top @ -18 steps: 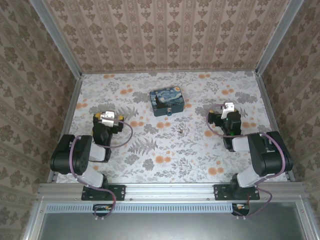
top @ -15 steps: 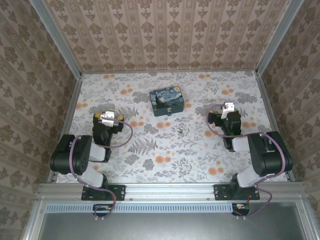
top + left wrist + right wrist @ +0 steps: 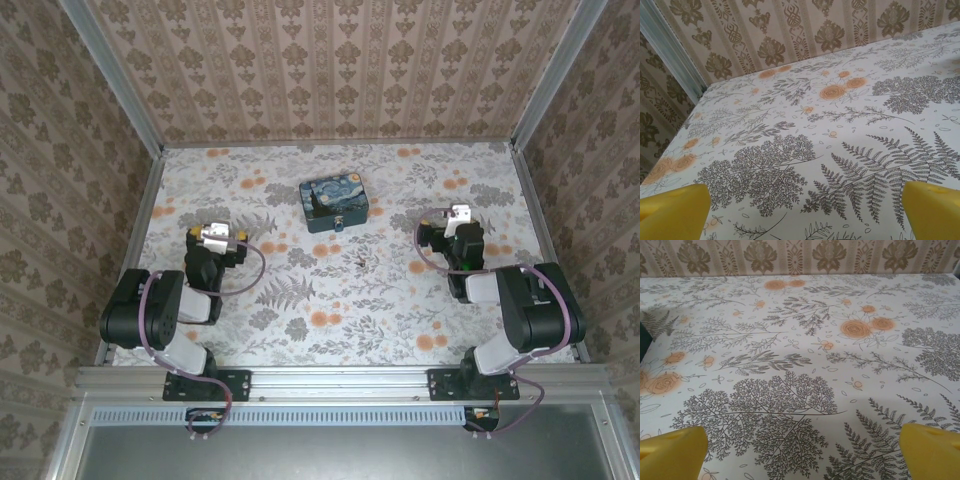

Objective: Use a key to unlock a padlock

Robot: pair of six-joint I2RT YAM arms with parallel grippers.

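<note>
A tiny blue-teal padlock [image 3: 340, 222] sits at the near edge of the starry-night box [image 3: 335, 201] in the top view. The key [image 3: 359, 262], a small dark reddish speck, lies on the floral cloth nearer the arms. My left gripper [image 3: 218, 233] hovers at the left, well away from both. My right gripper [image 3: 458, 214] hovers at the right. In the left wrist view the left gripper [image 3: 804, 220] is open, with yellow fingertips [image 3: 672, 212] far apart over bare cloth. The right gripper [image 3: 801, 456] is open too, with only cloth between its fingertips [image 3: 932, 452].
The floral tablecloth [image 3: 300, 300] covers the table. Wallpapered walls [image 3: 330, 70] and aluminium frame posts [image 3: 150, 200] close in the back and both sides. The painted box stands at the centre back, between the two arms.
</note>
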